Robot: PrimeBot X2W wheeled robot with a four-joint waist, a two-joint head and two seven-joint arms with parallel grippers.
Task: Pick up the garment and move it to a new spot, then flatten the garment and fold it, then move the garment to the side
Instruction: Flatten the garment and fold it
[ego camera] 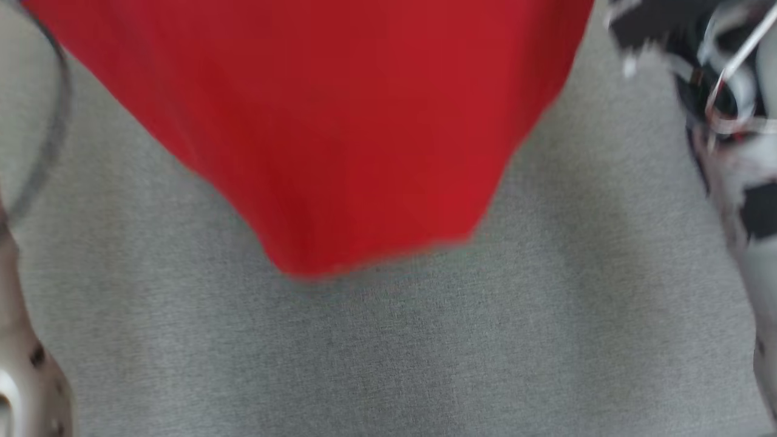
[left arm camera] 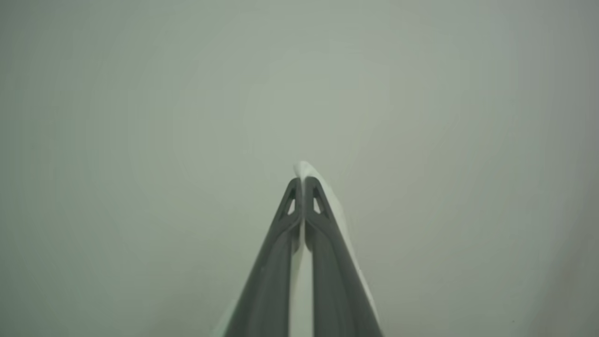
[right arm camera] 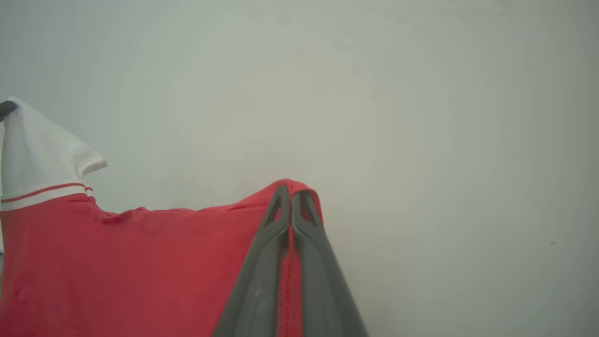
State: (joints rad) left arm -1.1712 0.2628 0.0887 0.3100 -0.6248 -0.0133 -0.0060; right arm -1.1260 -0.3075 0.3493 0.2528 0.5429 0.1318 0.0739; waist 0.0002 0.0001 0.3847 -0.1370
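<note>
The right gripper (right arm camera: 291,189) was clamped shut on a top edge of the red knit garment (right arm camera: 140,262), with a red fold pinched between its two long dark fingers. The left gripper (left arm camera: 303,180) was likewise closed, nipping a piece of the garment's white trim (left arm camera: 304,168). In the right wrist view that white, red-striped trim rose to the left gripper's dark tip at the far left. Below both grippers the cloth hung in a broad red sheet, tapering to a low point over the grey woven table covering (ego camera: 425,352). Blur hid whether that point touched the covering. This looked like the first step, carrying the lifted garment to a new spot. The next move probably called for both grips holding while the arms lowered together, keeping the top edge taut so the cloth would lay out flat. To the right gripper's side were the right arm's dark wrist and cables (ego camera: 716,91), to the left a pale forearm (ego camera: 18,340). Nothing lay on the covering under the garment; the hanging cloth itself hid the far part.
</note>
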